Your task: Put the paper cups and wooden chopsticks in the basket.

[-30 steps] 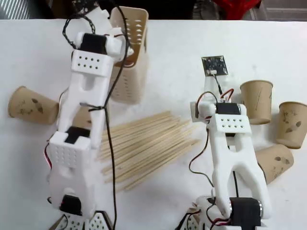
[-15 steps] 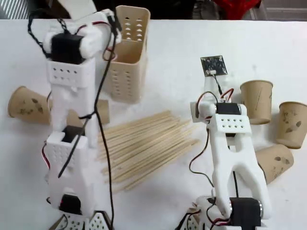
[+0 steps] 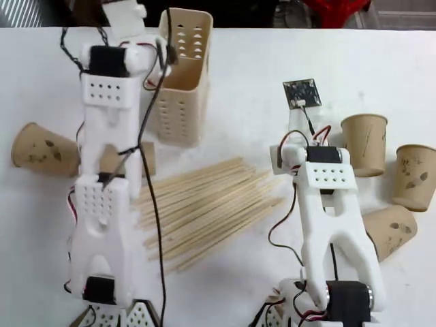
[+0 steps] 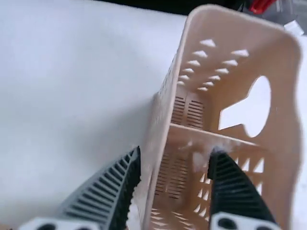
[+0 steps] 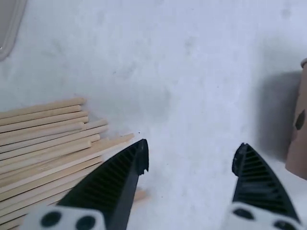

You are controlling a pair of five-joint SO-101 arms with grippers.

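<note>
— How does the basket [image 3: 182,82] look?
— Beige, slotted, divided inside; the left pincer [image 4: 175,153] straddles its wall, spread wide. Wooden chopsticks [image 3: 204,208] lie heaped on the surface [image 3: 259,68] near it, the right pincer [image 5: 192,146] gaping beside them.

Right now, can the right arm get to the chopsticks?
Probably yes. The right gripper is open low over the table, and the chopsticks end right beside one of its fingers, with nothing between. It would likely just need a small shift sideways.

table [image 3: 245,75]: white surface | red object [image 3: 334,10]: beyond table's far edge, partly cut off
</note>
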